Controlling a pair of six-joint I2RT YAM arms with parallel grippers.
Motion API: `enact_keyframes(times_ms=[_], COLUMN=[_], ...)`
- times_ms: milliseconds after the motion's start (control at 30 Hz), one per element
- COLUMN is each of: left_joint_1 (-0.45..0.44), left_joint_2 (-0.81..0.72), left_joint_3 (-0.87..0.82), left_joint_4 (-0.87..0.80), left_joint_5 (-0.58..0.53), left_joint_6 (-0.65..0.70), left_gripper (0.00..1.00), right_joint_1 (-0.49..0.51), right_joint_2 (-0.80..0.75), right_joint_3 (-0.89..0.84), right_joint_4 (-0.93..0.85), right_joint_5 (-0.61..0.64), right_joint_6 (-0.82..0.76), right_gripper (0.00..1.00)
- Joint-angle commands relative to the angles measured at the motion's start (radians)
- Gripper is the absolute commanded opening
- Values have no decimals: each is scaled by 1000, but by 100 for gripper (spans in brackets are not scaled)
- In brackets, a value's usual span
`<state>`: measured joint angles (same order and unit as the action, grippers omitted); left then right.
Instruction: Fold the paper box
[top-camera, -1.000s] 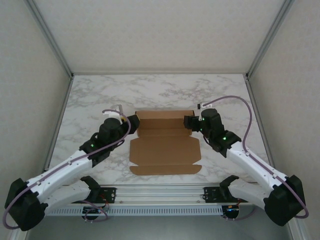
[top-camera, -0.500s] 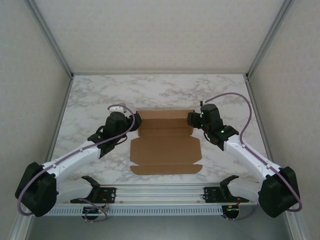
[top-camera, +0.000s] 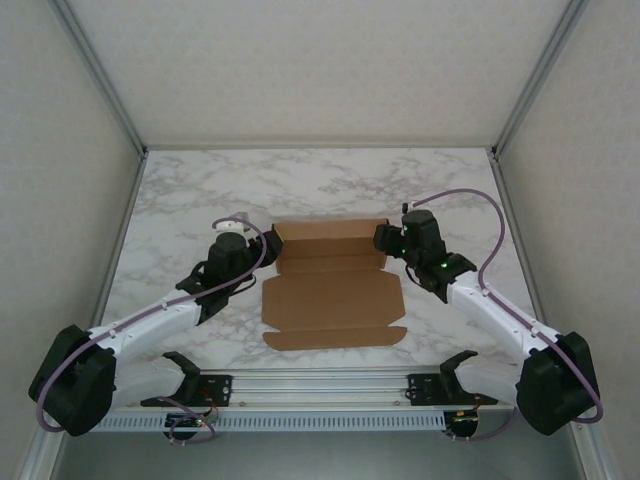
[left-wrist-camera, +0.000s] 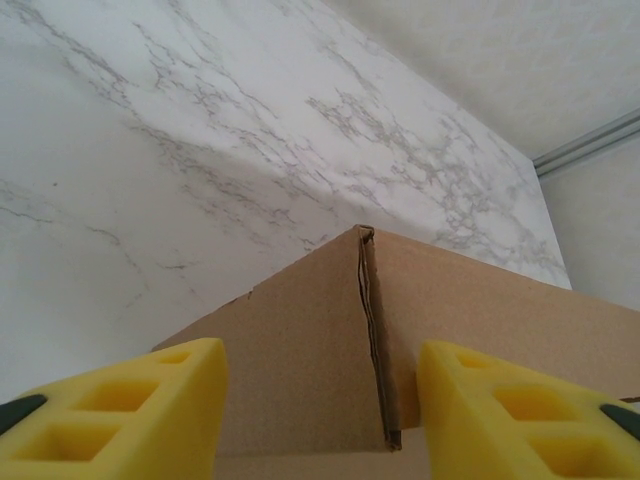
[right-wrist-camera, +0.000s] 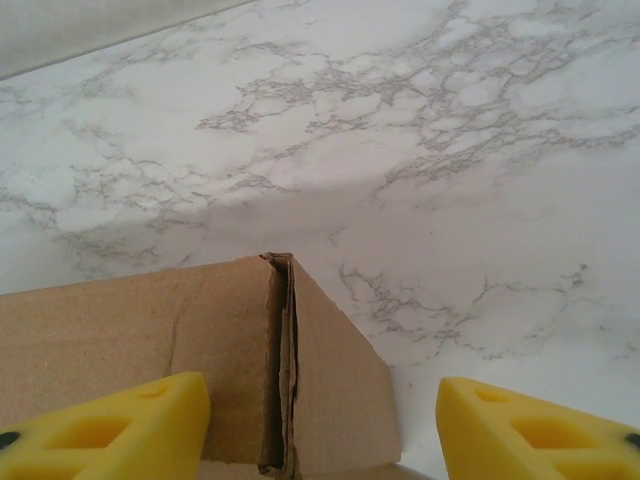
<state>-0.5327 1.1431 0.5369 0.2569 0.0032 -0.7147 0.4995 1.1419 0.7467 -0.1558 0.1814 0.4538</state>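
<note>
The paper box (top-camera: 333, 290) lies in the middle of the marble table (top-camera: 180, 195), between the two arms. Its near panels are flat, and its far strip is raised into a low wall with a folded corner at each end.

The left gripper (top-camera: 266, 243) sits at the far left corner of the box. In its wrist view the yellow fingers (left-wrist-camera: 120, 405) stand apart, roughly halfway open, with the cardboard corner and its upright seam between them. I cannot tell whether either finger touches the cardboard.

The right gripper (top-camera: 384, 238) sits at the far right corner. Its fingers (right-wrist-camera: 110, 420) are parted too — the corner stands close to the finger on the left of that view, while the other finger hangs over bare marble, apart from the box.
</note>
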Motion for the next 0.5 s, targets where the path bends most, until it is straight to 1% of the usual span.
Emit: enact_keyframes(times_ms=[0,100,200,267,433,467], left_joint_1=[9,19,29,34,42,43], left_joint_2=[-1,0,7,0,-60,-74], left_joint_3=[46,123,190,230,295,302], left_joint_4=[-183,-244,-300,-341,-426,-441], left_joint_5=[-14,-23,-25,-43,-95,-100], left_joint_6=[27,54,80,101,146,153], left_gripper=[57,61,63,64,65,65], right_joint_1=[-3,-3,12,31,176,192], right_joint_2=[-18,-20,-21,-9,102,122], right_joint_3=[49,137,219,268,436,460], right_joint_4=[-141,-224,-302,-329,-452,-472], right_joint_5=[-26,-36,36,41,125,129], right_joint_6=[-74,-154,-231,-287,-458,-477], right_gripper=[66,69,67,65,60,60])
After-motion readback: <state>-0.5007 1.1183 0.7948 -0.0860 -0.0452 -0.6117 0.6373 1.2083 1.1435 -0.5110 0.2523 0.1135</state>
